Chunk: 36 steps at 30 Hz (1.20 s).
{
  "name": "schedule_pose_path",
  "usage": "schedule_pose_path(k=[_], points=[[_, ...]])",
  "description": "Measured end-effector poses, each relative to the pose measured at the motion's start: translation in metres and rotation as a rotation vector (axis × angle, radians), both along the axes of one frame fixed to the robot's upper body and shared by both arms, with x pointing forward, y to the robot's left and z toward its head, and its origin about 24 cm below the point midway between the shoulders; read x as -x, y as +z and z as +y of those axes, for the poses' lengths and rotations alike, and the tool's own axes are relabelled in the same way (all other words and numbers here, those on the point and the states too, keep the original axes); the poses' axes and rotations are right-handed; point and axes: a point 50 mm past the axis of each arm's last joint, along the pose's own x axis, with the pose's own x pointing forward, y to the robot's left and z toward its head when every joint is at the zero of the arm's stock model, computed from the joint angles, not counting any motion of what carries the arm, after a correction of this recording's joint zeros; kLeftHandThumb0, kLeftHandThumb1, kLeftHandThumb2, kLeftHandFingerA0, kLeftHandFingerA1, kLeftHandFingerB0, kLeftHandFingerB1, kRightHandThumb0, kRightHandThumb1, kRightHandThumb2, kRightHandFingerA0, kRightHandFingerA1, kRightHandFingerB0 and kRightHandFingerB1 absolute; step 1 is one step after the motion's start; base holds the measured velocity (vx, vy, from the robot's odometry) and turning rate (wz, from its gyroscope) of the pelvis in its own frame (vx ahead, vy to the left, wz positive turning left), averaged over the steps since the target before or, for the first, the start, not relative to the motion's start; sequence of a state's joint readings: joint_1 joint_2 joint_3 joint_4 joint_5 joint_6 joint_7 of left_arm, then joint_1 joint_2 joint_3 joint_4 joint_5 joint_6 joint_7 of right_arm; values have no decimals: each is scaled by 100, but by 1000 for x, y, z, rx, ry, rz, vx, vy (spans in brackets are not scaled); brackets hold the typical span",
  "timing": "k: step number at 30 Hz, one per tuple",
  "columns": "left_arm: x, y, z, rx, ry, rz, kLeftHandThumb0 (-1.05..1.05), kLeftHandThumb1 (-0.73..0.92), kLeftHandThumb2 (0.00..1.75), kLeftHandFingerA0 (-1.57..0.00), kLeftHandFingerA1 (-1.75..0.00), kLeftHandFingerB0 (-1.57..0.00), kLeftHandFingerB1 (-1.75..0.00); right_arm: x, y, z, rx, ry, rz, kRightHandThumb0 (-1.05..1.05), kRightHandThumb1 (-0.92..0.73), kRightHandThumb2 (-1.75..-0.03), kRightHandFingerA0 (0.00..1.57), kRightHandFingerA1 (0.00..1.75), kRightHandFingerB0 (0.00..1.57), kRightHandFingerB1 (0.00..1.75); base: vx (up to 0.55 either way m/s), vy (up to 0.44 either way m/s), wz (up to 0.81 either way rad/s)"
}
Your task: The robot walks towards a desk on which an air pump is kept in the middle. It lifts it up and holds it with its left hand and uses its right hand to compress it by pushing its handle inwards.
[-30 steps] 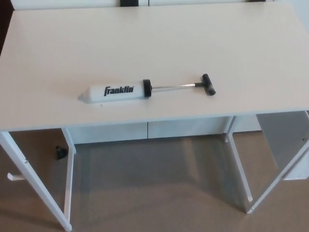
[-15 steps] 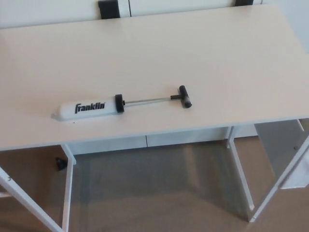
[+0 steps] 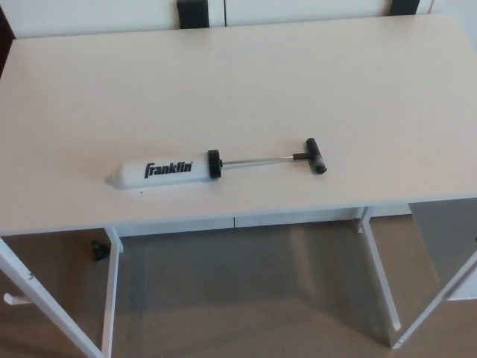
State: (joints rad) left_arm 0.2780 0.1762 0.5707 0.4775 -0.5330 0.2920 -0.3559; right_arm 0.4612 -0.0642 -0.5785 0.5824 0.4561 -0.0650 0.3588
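A white air pump [image 3: 165, 170] with black "Franklin" lettering lies flat on the pale desk [image 3: 246, 82], near its front edge and left of centre. Its nozzle end points left. A thin metal rod [image 3: 257, 158] runs out to the right from the black collar, fully drawn out. The rod ends in a black T-handle [image 3: 315, 156]. Neither of my hands shows in the head view.
The desk stands on white legs [image 3: 112, 298] over a tan carpet [image 3: 246, 291]. A small black object [image 3: 98, 250] lies on the floor under the left side. Two dark blocks [image 3: 192, 13] show beyond the far edge.
The whole picture has shifted between frames, so the camera has moved. The pump lies in the same spot on the desk with its rod still drawn out.
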Motion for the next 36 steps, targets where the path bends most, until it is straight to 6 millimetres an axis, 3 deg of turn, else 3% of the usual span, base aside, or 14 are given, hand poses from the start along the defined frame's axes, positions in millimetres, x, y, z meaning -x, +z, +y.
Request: schedule_pose_path(k=[14, 16, 17, 36], points=[[-2, 0, -2, 5, -5, 6, 15, 69, 63, -48, -50, -43, -41, 0, 0, 0, 3, -7, 4, -17, -51, -55, 78, 52, 56, 42, 0, 0, 0], [-2, 1, -2, 6, -6, 6, 14, 70, 62, -46, -49, -41, -40, 0, 0, 0, 3, -7, 4, -26, -43, -61, 75, 57, 50, 46, 0, 0, 0], [-3, 1, -2, 6, -6, 5, 14, 67, 63, -46, -49, -40, -40, 0, 0, 0, 3, -7, 4, -18, -50, -55, 79, 52, 54, 42, 0, 0, 0], [1, 5, -2, 24, -11, 0, 13, 68, 63, -46, -50, -38, -39, 0, -2, 0, -2, -12, 12, -15, -50, -55, 76, 52, 57, 42, 0, 0, 0]])
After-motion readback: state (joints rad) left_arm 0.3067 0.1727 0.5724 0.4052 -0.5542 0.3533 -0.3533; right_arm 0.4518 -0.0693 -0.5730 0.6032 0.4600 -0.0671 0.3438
